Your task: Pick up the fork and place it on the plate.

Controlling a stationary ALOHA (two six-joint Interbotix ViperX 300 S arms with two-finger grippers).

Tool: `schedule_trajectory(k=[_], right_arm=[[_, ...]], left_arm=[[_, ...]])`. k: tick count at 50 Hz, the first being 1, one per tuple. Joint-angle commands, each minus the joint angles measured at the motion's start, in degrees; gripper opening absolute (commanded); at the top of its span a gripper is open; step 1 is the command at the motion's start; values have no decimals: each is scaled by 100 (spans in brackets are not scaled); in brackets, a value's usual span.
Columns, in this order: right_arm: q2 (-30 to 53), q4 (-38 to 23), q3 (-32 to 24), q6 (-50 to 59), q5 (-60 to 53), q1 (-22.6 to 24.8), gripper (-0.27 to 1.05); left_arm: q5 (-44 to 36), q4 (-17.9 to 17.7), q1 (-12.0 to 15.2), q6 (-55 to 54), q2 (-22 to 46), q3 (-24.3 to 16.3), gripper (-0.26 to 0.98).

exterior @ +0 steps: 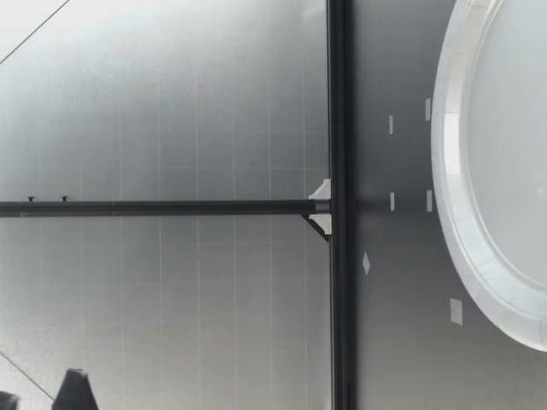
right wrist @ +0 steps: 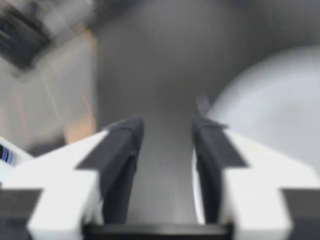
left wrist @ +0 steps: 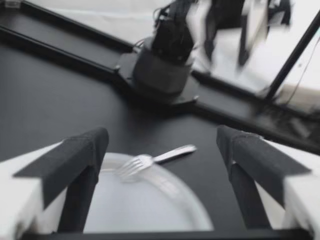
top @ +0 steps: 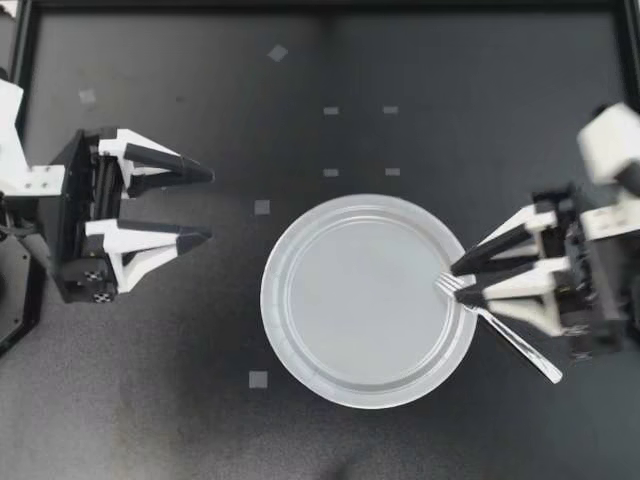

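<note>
While my left gripper is hanging open at the table's 9 o'clock side, well apart from everything, I am counting it out of this move. From its wrist camera I am seeing the fork only far ahead, across the plate.

Moving rightward, the plate is sitting near the table's middle, and the fork is lying at its 3 o'clock rim. The tines are resting on the rim and the handle is trailing off onto the table. Its long axis is running from 10 o'clock down to 4 o'clock.

My right gripper is hovering high above the tines, reaching in from 3 o'clock. Its fingers are standing a little apart, gripping nothing, as its own view is showing.

I am judging the fork only half placed. The right arm is far nearer, and the handle is lying toward 4 o'clock of its fingertips.
</note>
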Motion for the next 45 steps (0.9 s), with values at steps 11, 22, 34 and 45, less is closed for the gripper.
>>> schedule_trajectory(k=[11, 22, 34, 45], right_arm=[[132, -1081, 519, -26, -1494, -598, 31], [237, -1072, 598, -18, -1538, -598, 31], [44, -1072, 624, -26, -1547, -606, 31], [-62, -1090, 633, -44, -1503, -606, 31]], left_arm=[[-18, 0, 26, 721, -79, -9, 85], [-35, 0, 26, 703, -79, 18, 85], [-35, -9, 26, 624, -79, 26, 85], [-18, -9, 18, 606, -114, 26, 85]])
